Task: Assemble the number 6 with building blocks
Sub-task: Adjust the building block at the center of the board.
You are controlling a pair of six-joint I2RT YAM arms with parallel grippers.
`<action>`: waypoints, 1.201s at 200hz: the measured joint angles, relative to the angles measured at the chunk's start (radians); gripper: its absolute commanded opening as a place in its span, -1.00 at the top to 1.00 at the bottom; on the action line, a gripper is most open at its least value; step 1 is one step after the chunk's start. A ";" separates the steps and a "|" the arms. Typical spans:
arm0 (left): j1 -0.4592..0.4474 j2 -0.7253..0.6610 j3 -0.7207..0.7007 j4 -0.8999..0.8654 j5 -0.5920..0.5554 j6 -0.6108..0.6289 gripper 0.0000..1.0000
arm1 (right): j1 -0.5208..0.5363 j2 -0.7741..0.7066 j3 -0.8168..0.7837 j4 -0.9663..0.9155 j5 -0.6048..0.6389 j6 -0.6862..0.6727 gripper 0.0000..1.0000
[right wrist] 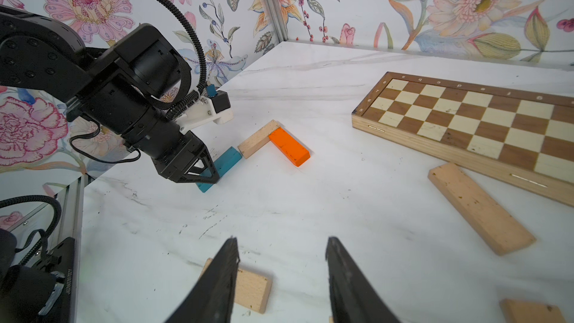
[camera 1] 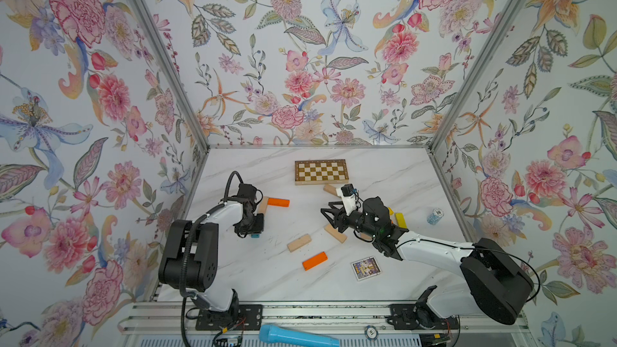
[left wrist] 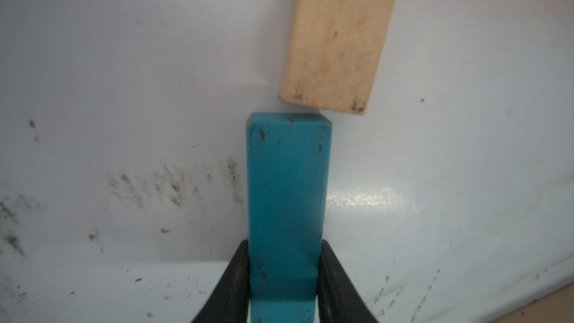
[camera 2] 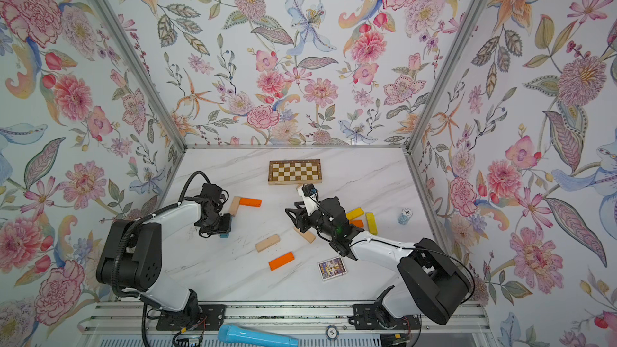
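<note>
1. Teal block (left wrist: 287, 200) lies flat on the white table (camera 1: 384, 168), well off the chessboard's (camera 1: 321, 171) near left corner. The left gripper (left wrist: 284, 243) clamps it on both long sides.
2. Its far end stops just short of a pale block (left wrist: 338, 38), which meets an orange block (right wrist: 289, 146) in an L.
3. The right gripper (right wrist: 282, 240) hangs agape and empty near the chessboard's front edge, close to a second pale block (right wrist: 481, 209).

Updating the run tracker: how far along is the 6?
Early. Done: a pale wooden bar and an orange wooden bar form one corner. In hand: left gripper clamps the teal-blue wooden bar, nearly end to end with the pale one; right gripper open, empty. Left: most of the digit; a loose pale bar, a loose orange bar and a yellow bar lie unplaced.
</note>
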State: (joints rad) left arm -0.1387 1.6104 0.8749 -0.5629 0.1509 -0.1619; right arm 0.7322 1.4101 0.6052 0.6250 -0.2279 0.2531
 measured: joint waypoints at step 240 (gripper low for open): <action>-0.031 -0.002 0.004 -0.006 0.010 -0.024 -0.16 | -0.011 -0.003 0.000 -0.003 0.000 -0.003 0.04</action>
State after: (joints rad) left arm -0.1696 1.6081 0.8787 -0.5686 0.1608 -0.1856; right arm 0.7216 1.4071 0.6052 0.6220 -0.2279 0.2497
